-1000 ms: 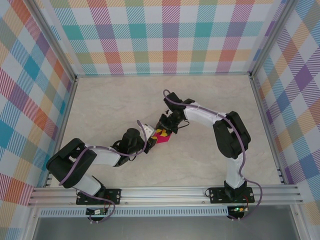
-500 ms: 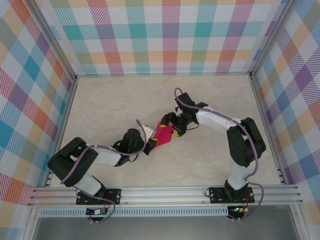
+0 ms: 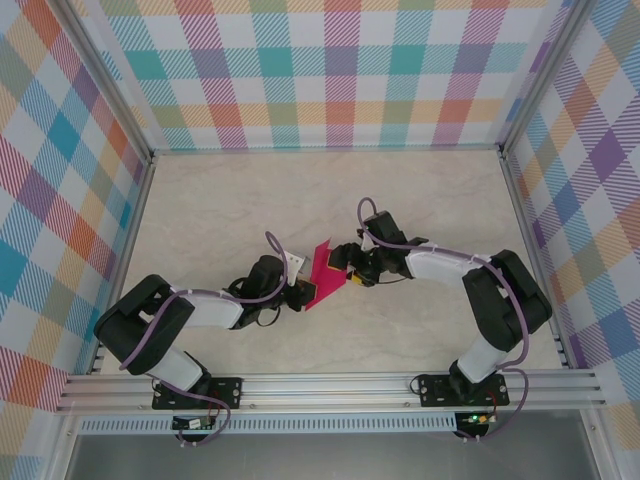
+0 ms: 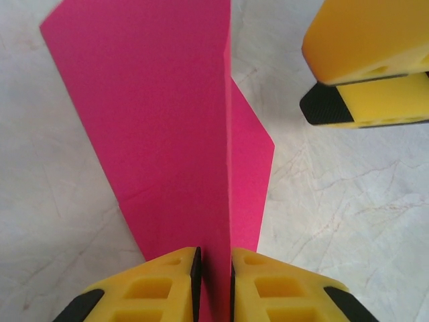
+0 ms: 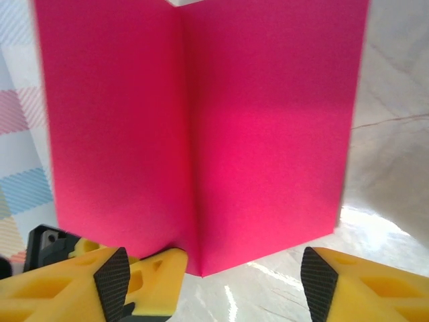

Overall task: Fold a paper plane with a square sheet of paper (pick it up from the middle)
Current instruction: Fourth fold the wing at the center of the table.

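The table [image 3: 200,210] is pale and marbled, with checked walls [image 3: 330,70] around it. In the middle, the pink paper [image 3: 323,272] stands up, bent along a crease. The left gripper [image 3: 298,293] is closing on its near left end. The right gripper [image 3: 349,268] sits just to the right, fingers wide apart, holding nothing.

Tabletop [image 3: 220,200] pale beige, marble-veined, matte. Pastel plaid panels on three sides: back wall [image 3: 330,70], left wall [image 3: 50,180], right wall [image 3: 590,170]. Aluminium posts [image 3: 105,80] rise from back corners; slotted aluminium rail [image 3: 330,385] along near edge. Light even, soft glare patch [image 5: 375,225] on tabletop
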`<state>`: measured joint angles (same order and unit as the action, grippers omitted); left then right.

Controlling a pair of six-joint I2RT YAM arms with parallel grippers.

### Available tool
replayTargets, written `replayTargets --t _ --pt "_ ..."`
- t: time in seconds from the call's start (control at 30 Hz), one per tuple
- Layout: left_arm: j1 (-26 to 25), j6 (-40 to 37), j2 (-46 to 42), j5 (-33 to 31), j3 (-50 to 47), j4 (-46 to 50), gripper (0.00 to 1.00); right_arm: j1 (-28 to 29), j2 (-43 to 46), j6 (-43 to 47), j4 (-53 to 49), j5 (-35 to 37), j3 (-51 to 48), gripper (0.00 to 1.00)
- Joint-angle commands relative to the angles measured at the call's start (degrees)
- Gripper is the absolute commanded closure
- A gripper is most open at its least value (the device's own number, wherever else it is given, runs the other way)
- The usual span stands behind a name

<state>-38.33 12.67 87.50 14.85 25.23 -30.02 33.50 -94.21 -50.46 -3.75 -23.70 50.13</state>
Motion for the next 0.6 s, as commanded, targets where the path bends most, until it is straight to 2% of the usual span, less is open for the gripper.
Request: replayTargets --t 0.0,0.23,0.37,0.57 --pt "0.6 2.1 -0.7 3.4 2.1 3.4 0.81 0.5 0.2 5.1 7.3 -5.1 0.1 0.32" --pt "0.7 2.0 0.6 4.3 2.4 2.4 0.83 0.7 -2.7 14.6 9.1 -6.1 0.0 0.39" --pt "0.7 1.6 1.2 5.5 2.6 2.5 0.84 0.7 -4.1 17.0 15.3 -8.7 -2.0 0.40" --pt "0.7 6.1 4.6 8.8 3.0 -1.1 0.86 0.6 -6.0 19.0 16.3 -9.3 -2.0 0.42"
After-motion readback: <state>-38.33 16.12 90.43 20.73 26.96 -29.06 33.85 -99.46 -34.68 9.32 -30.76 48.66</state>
